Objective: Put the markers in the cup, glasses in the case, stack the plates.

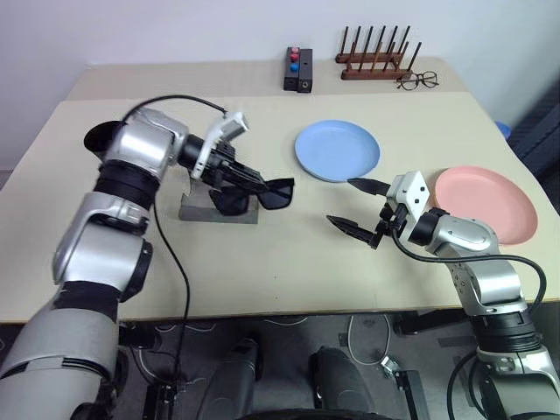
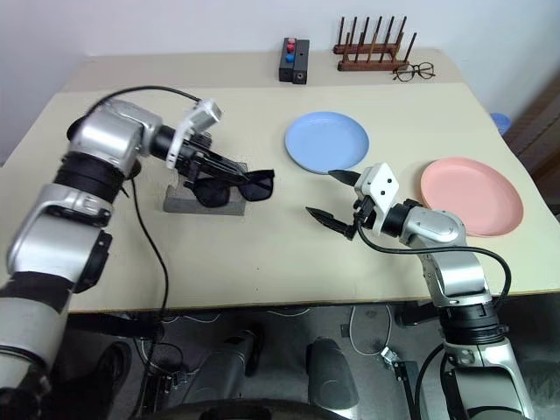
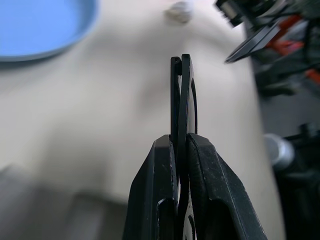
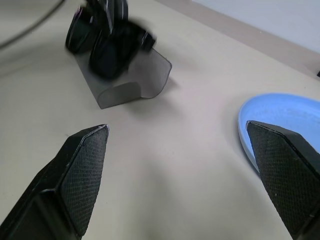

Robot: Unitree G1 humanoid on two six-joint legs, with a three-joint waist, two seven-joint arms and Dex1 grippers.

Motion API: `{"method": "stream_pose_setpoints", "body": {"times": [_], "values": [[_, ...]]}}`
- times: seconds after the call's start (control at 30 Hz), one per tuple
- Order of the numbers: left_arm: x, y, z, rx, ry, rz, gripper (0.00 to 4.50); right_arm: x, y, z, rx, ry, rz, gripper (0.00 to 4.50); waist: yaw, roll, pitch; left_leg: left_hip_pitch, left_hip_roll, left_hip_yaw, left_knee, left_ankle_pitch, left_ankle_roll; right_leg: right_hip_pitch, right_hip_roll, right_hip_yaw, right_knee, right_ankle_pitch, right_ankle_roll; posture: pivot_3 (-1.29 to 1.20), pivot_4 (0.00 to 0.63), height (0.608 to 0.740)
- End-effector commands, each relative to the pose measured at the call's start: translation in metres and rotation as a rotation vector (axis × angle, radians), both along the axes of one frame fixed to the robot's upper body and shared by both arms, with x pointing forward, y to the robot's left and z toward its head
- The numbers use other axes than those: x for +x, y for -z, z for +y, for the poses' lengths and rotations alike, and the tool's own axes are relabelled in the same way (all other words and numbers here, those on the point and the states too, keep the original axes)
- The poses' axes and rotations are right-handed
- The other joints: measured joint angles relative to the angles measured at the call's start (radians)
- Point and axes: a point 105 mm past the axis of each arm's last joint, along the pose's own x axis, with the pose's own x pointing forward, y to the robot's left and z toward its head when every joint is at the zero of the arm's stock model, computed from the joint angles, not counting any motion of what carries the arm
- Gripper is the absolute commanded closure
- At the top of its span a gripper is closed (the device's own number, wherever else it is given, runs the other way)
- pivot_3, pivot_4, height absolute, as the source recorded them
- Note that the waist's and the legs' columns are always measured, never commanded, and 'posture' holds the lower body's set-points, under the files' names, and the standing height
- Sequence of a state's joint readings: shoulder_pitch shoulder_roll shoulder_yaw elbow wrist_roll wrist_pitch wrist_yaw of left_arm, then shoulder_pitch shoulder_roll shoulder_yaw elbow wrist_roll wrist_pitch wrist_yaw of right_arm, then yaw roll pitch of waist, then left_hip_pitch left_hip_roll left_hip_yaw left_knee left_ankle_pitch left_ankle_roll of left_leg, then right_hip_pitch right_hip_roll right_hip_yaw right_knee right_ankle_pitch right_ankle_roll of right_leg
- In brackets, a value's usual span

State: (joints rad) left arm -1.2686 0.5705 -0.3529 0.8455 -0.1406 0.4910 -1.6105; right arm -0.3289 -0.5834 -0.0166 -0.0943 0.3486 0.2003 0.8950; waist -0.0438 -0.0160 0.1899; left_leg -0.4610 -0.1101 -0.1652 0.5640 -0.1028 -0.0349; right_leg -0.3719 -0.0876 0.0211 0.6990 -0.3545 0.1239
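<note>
My left gripper is shut on the black sunglasses and holds them by the frame just above the grey case. The case lies open on the table, and its lid stands up in the right wrist view. In the left wrist view the fingers pinch the thin frame edge. My right gripper hangs open and empty over the table, between the light blue plate and the salmon pink plate. The two plates lie apart. The dark rim of the cup peeks out behind my left arm. The markers are out of view.
At the table's far edge stand a black block with red and blue knobs, a wooden rack with pegs and thin clear-lens spectacles. A cable loops from my left arm down over the table's front edge.
</note>
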Motion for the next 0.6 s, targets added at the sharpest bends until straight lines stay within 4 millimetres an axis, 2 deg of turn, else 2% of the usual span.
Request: {"method": "stream_pose_setpoints", "body": {"times": [0.03, 0.17, 0.33, 0.47, 0.6], "values": [[0.007, -0.016, 0.020, 0.054, 0.007, -0.145, 4.22, -0.005, -0.021, 0.004, 0.065, -0.045, -0.054, 0.00, 0.000, 0.000, 0.000, 0.000, 0.000, 0.000, 0.000, 0.000, 0.000, 0.000, 0.000, 0.000, 0.000, 0.000, 0.000, 0.00, 0.150, 0.738], [0.011, -0.015, 0.042, 0.096, -0.034, -0.171, 4.22, -0.009, -0.026, 0.008, 0.083, -0.075, -0.059, 0.00, 0.000, 0.000, 0.000, 0.000, 0.000, 0.000, 0.000, 0.000, 0.000, 0.000, 0.000, 0.000, 0.000, 0.000, 0.000, 0.00, 0.150, 0.738], [0.016, 0.002, 0.070, 0.221, -0.077, -0.214, 4.22, -0.006, -0.025, 0.008, 0.078, -0.069, -0.054, 0.00, -0.001, 0.000, 0.000, 0.000, 0.000, 0.000, -0.001, 0.000, 0.000, 0.000, 0.000, 0.000, 0.000, 0.000, 0.000, 0.00, 0.150, 0.738], [0.021, 0.000, 0.069, 0.161, -0.116, -0.242, 4.22, -0.006, -0.023, 0.009, 0.070, -0.067, -0.051, 0.00, 0.000, -0.001, 0.001, 0.000, 0.000, 0.000, 0.000, 0.000, 0.000, 0.000, 0.000, 0.000, 0.000, 0.000, 0.000, 0.00, 0.150, 0.738], [0.021, 0.010, 0.060, 0.140, -0.083, -0.245, 4.22, -0.006, -0.022, 0.009, 0.065, -0.064, -0.051, 0.00, 0.001, -0.001, 0.001, 0.000, 0.000, 0.000, 0.000, 0.000, 0.000, 0.000, 0.000, 0.000, 0.000, 0.000, 0.000, 0.00, 0.150, 0.738]]}}
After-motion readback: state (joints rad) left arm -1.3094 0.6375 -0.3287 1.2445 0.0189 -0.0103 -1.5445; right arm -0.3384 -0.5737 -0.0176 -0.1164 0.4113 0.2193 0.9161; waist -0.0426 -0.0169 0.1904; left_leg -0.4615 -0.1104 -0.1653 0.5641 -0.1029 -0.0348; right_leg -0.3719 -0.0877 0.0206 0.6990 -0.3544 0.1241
